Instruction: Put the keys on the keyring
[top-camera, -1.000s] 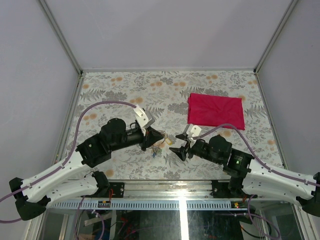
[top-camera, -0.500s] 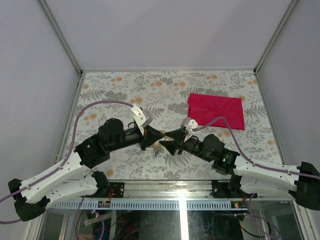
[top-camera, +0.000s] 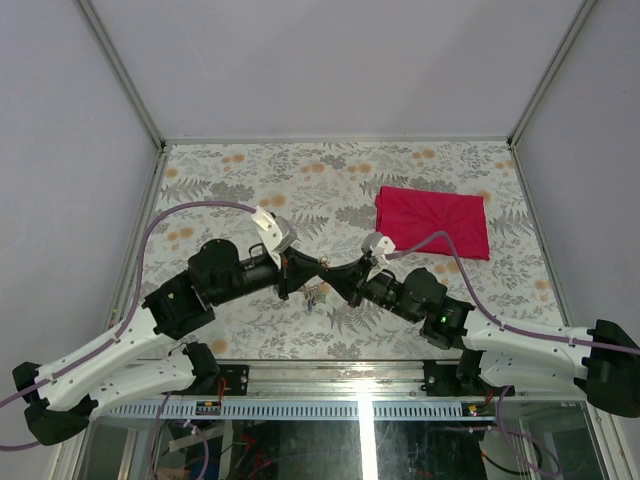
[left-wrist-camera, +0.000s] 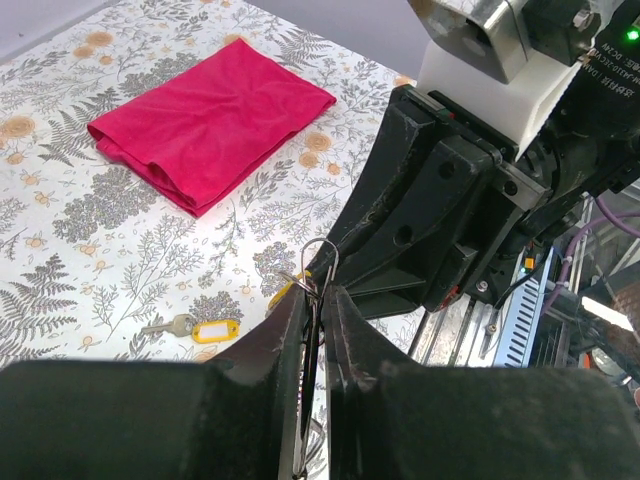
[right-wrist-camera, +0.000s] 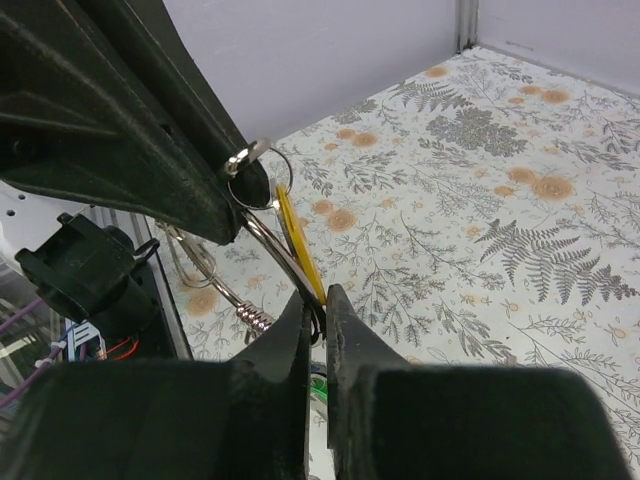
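The keyring (left-wrist-camera: 318, 241) is clamped in the left gripper (left-wrist-camera: 318, 295); right gripper (right-wrist-camera: 318, 300) clamps it too; a key (left-wrist-camera: 205, 328) lies unthreaded.

A thin silver wire keyring (left-wrist-camera: 334, 262) stands upright above the table's (left-wrist-camera: 60, 250) centre, pinched in the left gripper (left-wrist-camera: 317, 298), a yellow-headed key (right-wrist-camera: 298, 243) against it. Another yellow-tagged silver key (left-wrist-camera: 200, 328) lies flat below, toward the near edge.

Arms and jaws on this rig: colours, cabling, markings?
Left arm and right arm match: white lower links, black motor housings above, black wedge-shaped jaws. A mauve cable loops to each wrist's white camera mount. Green light on the right arm.
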